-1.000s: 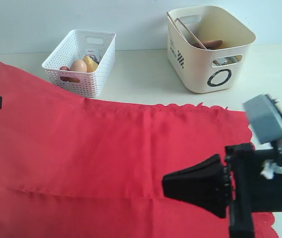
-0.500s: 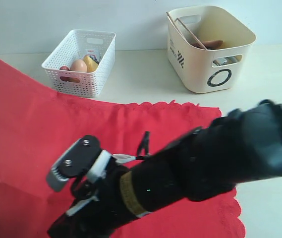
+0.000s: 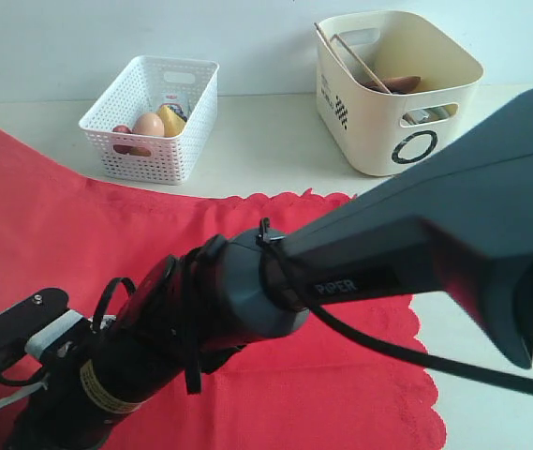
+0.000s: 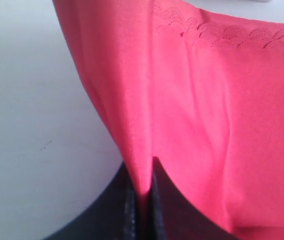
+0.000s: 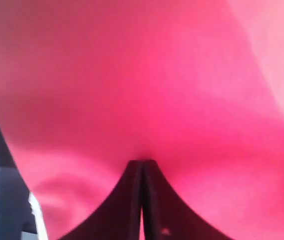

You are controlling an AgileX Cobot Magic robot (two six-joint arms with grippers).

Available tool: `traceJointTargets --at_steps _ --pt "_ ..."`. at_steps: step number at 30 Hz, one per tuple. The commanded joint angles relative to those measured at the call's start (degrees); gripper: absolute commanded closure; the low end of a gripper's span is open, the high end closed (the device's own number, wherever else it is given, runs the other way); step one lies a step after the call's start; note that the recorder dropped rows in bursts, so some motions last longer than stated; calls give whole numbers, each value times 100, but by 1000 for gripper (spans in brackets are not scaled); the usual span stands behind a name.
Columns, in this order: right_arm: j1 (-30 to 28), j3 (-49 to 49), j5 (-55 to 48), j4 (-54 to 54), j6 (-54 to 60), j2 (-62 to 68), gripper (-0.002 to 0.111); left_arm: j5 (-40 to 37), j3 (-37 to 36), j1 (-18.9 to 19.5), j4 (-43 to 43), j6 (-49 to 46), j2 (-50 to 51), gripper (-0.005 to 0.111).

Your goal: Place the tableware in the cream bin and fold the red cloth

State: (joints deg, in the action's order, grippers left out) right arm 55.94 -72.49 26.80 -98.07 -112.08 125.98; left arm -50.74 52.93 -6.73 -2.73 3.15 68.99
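The red cloth (image 3: 60,244) covers the near table, its scalloped edge (image 3: 275,199) toward the bins and its left side lifted out of frame. My left gripper (image 4: 142,175) is shut on a hanging fold of the red cloth (image 4: 206,100); it is out of the exterior view. My right arm (image 3: 247,300) reaches across to the lower left. In the right wrist view the right gripper (image 5: 142,162) is shut, with red cloth (image 5: 142,75) close behind its tips. The cream bin (image 3: 392,131) at the back right holds tableware: chopsticks (image 3: 355,58) and a brown piece (image 3: 397,84).
A white lattice basket (image 3: 154,117) at the back left holds an egg (image 3: 148,124), a lemon (image 3: 172,117) and other food. Bare cream tabletop (image 3: 266,141) lies between the bins and to the right of the cloth.
My right arm swept from the right side across to the lower left. The cloth's right edge drew leftward with it, and the cloth's left side rose higher.
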Motion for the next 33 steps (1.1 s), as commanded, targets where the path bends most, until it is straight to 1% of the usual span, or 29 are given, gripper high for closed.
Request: traceJointTargets --at_steps 1,5,9,12,15,18,21,25,28,31,33 --pt "2 -166 364 -188 -243 -21 108 -94 176 -168 210 -125 -112 106" --pt "2 -209 926 -188 -243 -286 108 -530 516 -541 210 -129 -237 106" --pt "-149 -198 1250 -188 -187 -709 108 -742 718 -965 273 -105 -257 106" --pt "-479 -17 1484 -188 -152 -945 108 -698 738 -1262 273 -105 -257 106" --pt "-920 331 1726 -188 77 -1219 108 -683 738 -1420 273 -90 -236 106" --pt "-1355 800 1716 -188 280 -1685 108 -683 738 -1573 273 -11 -236 106" --pt "-1712 1398 1201 -188 405 -2244 108 -683 738 -1829 273 24 -236 106" --pt "-1937 2203 294 -188 529 -2787 108 -657 738 -2255 273 214 -228 106" --pt "-2016 2738 -335 -188 669 -2893 108 -583 738 -2665 273 390 -137 106" --pt "-2012 3183 -1514 -188 655 -2731 108 -419 713 -3178 273 463 124 106" --pt "-2047 3391 -1954 -188 605 -2580 108 -251 703 -3510 273 488 402 106"
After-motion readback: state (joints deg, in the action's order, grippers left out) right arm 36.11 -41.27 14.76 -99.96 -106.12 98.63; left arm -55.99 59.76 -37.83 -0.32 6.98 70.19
